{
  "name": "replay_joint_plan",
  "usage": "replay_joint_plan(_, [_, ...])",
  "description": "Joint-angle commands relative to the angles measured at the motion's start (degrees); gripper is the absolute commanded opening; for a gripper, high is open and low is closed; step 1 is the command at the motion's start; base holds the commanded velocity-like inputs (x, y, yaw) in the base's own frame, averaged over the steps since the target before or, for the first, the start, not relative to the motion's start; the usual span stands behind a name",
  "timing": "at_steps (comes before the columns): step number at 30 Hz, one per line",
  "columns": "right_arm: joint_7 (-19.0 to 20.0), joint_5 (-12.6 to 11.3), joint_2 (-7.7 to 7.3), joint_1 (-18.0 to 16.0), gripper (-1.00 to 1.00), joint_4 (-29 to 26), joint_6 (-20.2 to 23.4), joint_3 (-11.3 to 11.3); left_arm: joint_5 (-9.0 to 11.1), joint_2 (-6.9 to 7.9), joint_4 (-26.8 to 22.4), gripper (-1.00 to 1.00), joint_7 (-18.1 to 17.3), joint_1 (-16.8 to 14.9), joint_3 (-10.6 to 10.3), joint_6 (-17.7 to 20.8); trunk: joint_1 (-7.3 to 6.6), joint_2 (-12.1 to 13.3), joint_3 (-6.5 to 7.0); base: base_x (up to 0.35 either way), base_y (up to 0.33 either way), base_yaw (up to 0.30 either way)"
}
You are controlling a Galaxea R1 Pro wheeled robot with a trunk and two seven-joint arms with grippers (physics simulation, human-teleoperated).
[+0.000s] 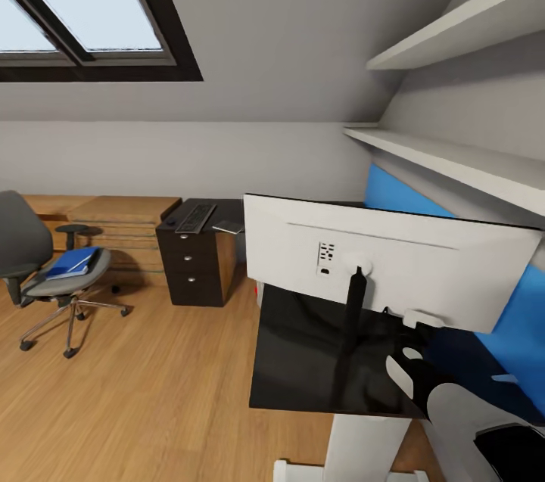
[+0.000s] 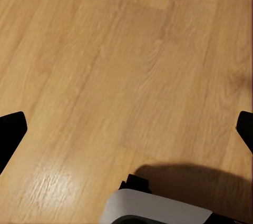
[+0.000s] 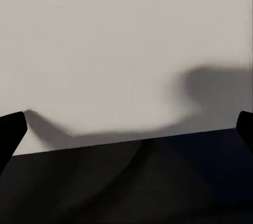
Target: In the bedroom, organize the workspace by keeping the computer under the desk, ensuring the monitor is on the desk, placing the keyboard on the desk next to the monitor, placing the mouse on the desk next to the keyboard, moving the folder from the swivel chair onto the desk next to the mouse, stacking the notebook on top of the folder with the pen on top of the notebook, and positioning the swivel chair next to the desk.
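Bedroom, attic, grey sloped walls, skylight (image 1: pixel 76 5) at 11 o'clock in the head view; light wood floor (image 1: pixel 151 391).

Desk (image 1: pixel 303 361): glossy black top at 5 o'clock, its drawer unit (image 1: pixel 193 270) with round silver knobs farther off near centre-left.

Monitor (image 1: pixel 378 262): stood on the near desk section, pale back panel toward the camera, thin black stand (image 1: pixel 352 315) beneath.

Keyboard (image 1: pixel 195 218): lay on the far desk section above the drawers. A small dark item, probably the mouse (image 1: pixel 171 222), lay just beside it. A thin flat item (image 1: pixel 227 226) rested near the keyboard's other side; identity unclear.

Swivel chair (image 1: pixel 53 270): at 9 o'clock, well apart from the desk, on the floor.

Folder (image 1: pixel 72 262): bright blue, lay on the chair seat.

Low oak cabinet (image 1: pixel 113 228): against the far wall, beside the drawer unit.

Left gripper (image 2: pixel 126 129): fingers spread wide over bare floor, holding nothing.

Right gripper (image 3: pixel 126 129): fingers spread wide, nothing between them, facing the monitor's pale back and the desk top.
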Motion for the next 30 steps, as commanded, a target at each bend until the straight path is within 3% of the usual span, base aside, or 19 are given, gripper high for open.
replay_joint_plan(1, [-0.3,-0.5,-0.04,0.0,1.0,0.0,-0.2,0.3,0.3,0.04,-0.1,1.0,0.4,0.0,-0.5,-0.1,0.01,0.0,-0.06,0.0,-0.242,0.0])
replay_joint_plan(7, [-0.1,-0.5,-0.06,0.0,1.0,0.0,-0.1,0.3,0.4,0.04,-0.1,1.0,0.4,0.0,-0.5,-0.1,0.01,0.0,-0.06,0.0,-0.165,0.0])
replay_joint_plan(24, [-0.3,-0.5,-0.04,0.0,1.0,-0.1,-0.5,0.3,0.4,0.04,-0.1,1.0,0.4,0.0,-0.4,-0.1,0.01,0.0,-0.06,-0.001,-0.009,0.0])
replay_joint_plan(30, [-0.3,-0.5,0.02,0.0,1.0,-0.1,-0.5,0.5,0.3,0.01,-0.1,1.0,0.4,0.0,-0.5,-0.1,0.01,0.0,0.0,-0.133,-0.136,0.0])
